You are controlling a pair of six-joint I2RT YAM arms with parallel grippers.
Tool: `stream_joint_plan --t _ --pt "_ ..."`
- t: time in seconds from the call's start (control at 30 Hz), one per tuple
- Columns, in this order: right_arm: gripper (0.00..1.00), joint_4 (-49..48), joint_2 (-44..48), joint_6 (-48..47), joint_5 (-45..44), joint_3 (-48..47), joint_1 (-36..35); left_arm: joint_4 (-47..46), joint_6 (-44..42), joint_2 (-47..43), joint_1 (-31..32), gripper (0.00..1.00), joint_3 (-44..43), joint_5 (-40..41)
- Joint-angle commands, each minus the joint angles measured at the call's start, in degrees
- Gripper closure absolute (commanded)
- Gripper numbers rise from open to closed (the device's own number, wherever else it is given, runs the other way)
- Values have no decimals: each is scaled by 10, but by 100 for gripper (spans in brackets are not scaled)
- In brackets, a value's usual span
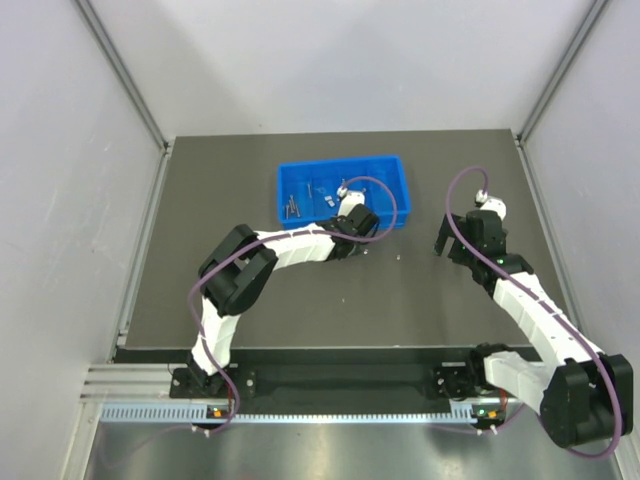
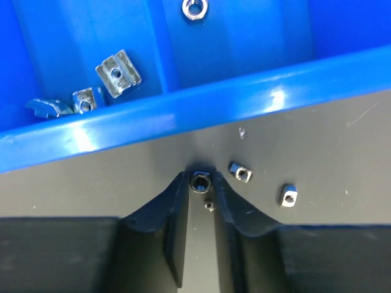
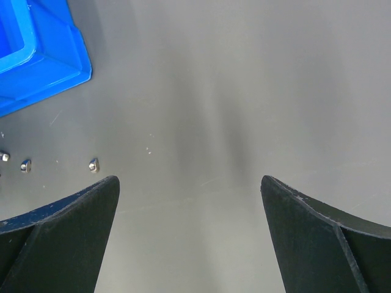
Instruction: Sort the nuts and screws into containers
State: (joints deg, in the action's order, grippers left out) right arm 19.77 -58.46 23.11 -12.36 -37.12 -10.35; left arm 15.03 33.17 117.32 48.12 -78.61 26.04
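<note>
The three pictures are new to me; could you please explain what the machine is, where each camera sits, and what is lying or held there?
The machine is two robot arms bolted at the near edge of a dark table. The top view looks down from above: the left gripper reaches the front of the blue tray, and the right gripper hangs beside it over the table. The other pictures come from a camera on each wrist. The left one shows its fingers apparently pinching a small nut before the tray's wall; loose nuts lie nearby, and more sit inside the tray. The right one shows open fingers holding nothing.
</note>
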Motion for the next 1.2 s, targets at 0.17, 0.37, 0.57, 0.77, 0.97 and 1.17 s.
stream_joint_plan --t 0.17,0.37,0.57,0.77,0.97,1.17 --pt "0 -8 4 1 -5 -3 7 18 1 5 3 91 -10 9" --pt "0 -9 3 0 -5 -3 7 5 -14 -28 7 96 -5 0" --pt "0 -9 2 1 -5 -4 7 -15 -29 -100 9 96 17 -6" --pt "0 -10 0 0 -5 -6 7 -27 -38 -158 9 95 20 -19" --pt "0 -10 -2 1 -5 -7 6 -77 -95 -139 2 93 -27 17" --pt "0 -9 -4 0 -11 -7 8 -62 -97 -53 -25 94 -123 2"
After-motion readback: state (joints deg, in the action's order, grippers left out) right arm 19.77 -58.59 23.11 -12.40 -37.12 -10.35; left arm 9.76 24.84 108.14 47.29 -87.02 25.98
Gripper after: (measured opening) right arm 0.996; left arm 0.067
